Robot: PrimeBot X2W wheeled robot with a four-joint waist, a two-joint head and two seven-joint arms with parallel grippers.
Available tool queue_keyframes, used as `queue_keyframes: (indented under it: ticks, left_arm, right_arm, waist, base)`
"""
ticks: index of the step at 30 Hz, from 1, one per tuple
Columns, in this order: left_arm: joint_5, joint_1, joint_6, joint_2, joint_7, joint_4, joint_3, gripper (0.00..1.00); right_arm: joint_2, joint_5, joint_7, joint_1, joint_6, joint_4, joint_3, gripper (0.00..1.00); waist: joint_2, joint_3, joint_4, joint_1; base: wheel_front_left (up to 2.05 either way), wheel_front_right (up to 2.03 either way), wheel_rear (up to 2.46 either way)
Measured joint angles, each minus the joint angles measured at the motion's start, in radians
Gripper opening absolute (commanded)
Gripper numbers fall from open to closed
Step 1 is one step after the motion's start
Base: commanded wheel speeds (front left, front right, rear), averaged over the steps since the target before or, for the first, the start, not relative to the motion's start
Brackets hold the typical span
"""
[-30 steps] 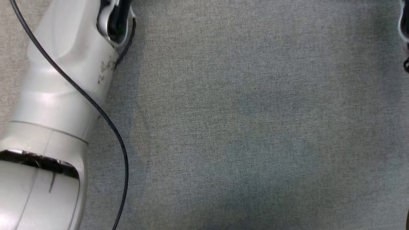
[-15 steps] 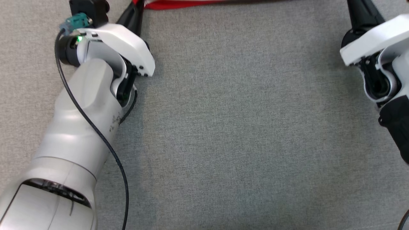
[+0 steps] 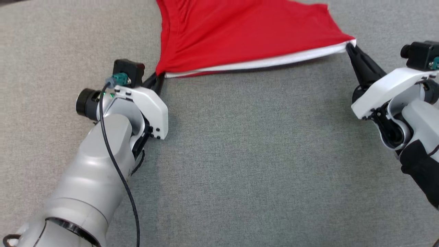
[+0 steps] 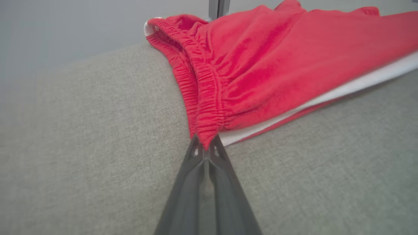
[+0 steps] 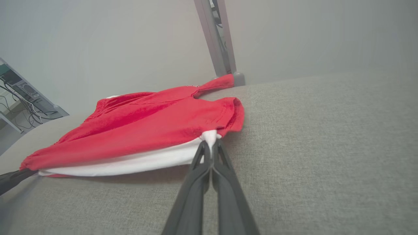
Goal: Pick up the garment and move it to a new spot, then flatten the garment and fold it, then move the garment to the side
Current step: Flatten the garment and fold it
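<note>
At the left of the head view the pale left forearm (image 3: 92,185) slants up from the lower corner, a black cable (image 3: 118,171) looping along it to a teal plug (image 3: 118,78) on the wrist. Ahead of it the left gripper (image 3: 158,78) has its two dark fingers pressed flat together, pinching the near left corner of the garment (image 3: 247,34). The left wrist view shows that this corner is the end of the gathered elastic waistband, nipped right at the fingertips. The garment is a pair of red shorts with a white band along one side, and it lies spread on the grey fabric surface (image 3: 257,154) in the top middle of the head view, far from the robot's body and between the two arms. Its near edge, the one with the white band, runs fairly taut from one gripper across to the other, with a thin dark shadow under it. At the right end of that edge the right gripper (image 3: 349,46) is likewise clamped tight, its tips gripping the corner where the white band meets the red hem; the right wrist view shows the cloth caught between the closed fingers. Behind the shorts in that view a grey metal post (image 5: 215,39) rises at the far edge of the surface.
</note>
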Motion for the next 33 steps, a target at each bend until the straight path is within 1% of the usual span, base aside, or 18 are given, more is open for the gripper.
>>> queue_keyframes:
  ticks: [5, 9, 16, 23, 28, 31, 33]
  left_arm:
    - [0.011, 0.046, 0.005, 0.0, -0.011, 0.014, -0.02, 0.0]
    - [0.019, 0.084, 0.01, 0.0, -0.024, 0.02, -0.036, 0.0]
    - [0.026, 0.166, 0.017, -0.001, -0.041, 0.026, -0.059, 0.0]
    - [0.024, 0.245, 0.019, 0.0, -0.054, 0.024, -0.069, 0.0]
    - [0.017, 0.311, 0.031, -0.001, -0.06, 0.005, -0.076, 0.0]
    - [0.019, 0.343, 0.038, -0.003, -0.063, -0.018, -0.087, 0.0]
    - [0.018, 0.356, 0.04, -0.002, -0.063, -0.028, -0.089, 0.0]
  right_arm:
    - [-0.008, 0.057, 0.023, 0.032, 0.0, 0.007, 0.075, 0.0]
    - [-0.013, 0.103, 0.03, 0.05, 0.0, 0.028, 0.107, 0.0]
    - [-0.019, 0.185, 0.093, 0.118, 0.0, 0.034, 0.164, 0.0]
    - [-0.056, 0.225, 0.137, 0.172, 0.0, -0.022, 0.225, 0.0]
    - [-0.089, 0.253, 0.142, 0.218, 0.0, -0.064, 0.26, 0.0]
    - [-0.119, 0.269, 0.141, 0.237, 0.0, -0.091, 0.271, 0.0]
    - [-0.128, 0.27, 0.141, 0.247, 0.0, -0.1, 0.277, 0.0]
  waist:
    - [0.0, -0.053, 0.003, -0.0001]
    - [0.0, -0.095, 0.003, 0.0]
    - [0.0, -0.174, 0.0, 0.0]
    - [0.0, -0.245, -0.001, -0.0001]
    - [0.0, -0.293, 0.006, -0.0001]
    - [0.0, -0.311, 0.017, -0.0001]
    - [0.0, -0.316, 0.022, -0.0001]
  base:
    - [0.0, 0.0, 0.0]
    - [0.0, 0.0, 0.0]
    - [0.0, 0.0, 0.0]
    - [0.0, 0.0, 0.0]
    - [0.0, 0.0, 0.0]
    - [0.0, 0.0, 0.0]
    - [0.0, 0.0, 0.0]
